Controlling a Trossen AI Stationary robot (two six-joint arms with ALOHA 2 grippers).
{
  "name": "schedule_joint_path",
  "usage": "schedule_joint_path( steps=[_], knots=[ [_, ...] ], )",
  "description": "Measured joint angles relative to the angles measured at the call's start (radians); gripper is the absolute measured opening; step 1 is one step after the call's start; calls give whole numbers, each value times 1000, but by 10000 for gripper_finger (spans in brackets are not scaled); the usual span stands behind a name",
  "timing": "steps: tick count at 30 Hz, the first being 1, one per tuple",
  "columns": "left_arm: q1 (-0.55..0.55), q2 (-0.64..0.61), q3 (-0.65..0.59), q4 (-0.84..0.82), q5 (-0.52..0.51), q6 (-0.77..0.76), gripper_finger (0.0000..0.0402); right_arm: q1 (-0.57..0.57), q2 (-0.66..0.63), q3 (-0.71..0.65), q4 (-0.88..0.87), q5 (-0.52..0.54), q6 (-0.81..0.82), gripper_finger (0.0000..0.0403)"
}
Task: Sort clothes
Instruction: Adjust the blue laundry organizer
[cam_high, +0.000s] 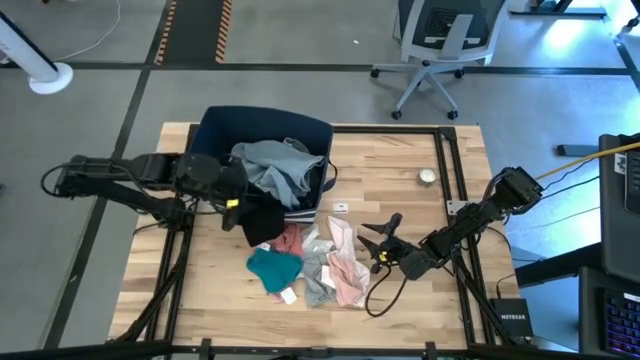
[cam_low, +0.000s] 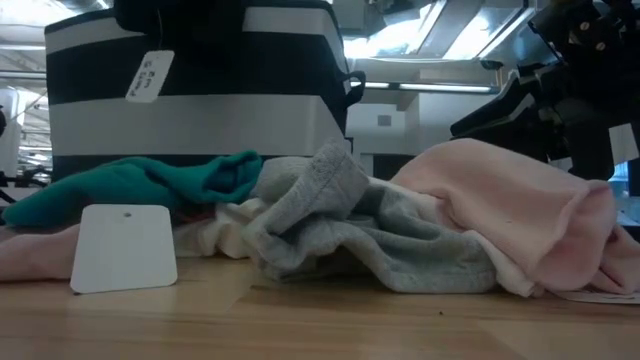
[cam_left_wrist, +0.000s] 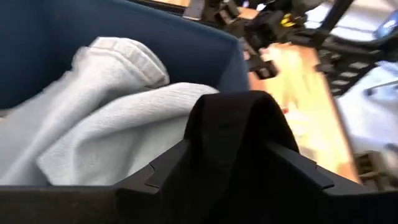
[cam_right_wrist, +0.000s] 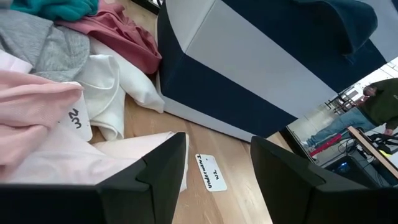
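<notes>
My left end effector (cam_high: 238, 205) is clamped on a black piece (cam_high: 262, 222) at the front rim of the striped bin (cam_high: 215, 128), which holds one pale blue-grey garment (cam_high: 275, 165). Near the bench's front edge lies a heap — teal (cam_high: 273, 268), pink (cam_high: 345, 272), grey (cam_high: 318, 272) pieces — with my right end effector (cam_high: 378, 240), fingers apart, just beside it. One loose tag (cam_high: 341, 207) lies between.

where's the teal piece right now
In the high view the teal piece lies on the table's front left, at the pile's left end, beside the pink garment.

Matt wood table (cam_high: 400, 215); soft fleece clothes (cam_low: 400, 235); woven fabric bin (cam_right_wrist: 261, 68).
</notes>
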Motion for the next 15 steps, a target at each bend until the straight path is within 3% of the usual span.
schedule_joint_path(
  steps=[4, 9, 13, 15],
  knots=[
    [-7, 50, 1, -23, -102, 41, 157, 0, 0, 0, 0, 0, 0, 200],
    [-7, 103, 0, -26, -225, 107, 84, 0, 0, 0, 0, -1, 0, 200],
    [-7, 105, 0, 59, -292, 194, 20, 0, 0, 0, -2, -1, 0, 200],
    [1, 97, 10, 96, -350, 241, 6, 0, 0, 0, -5, -1, 0, 200]
  ],
)
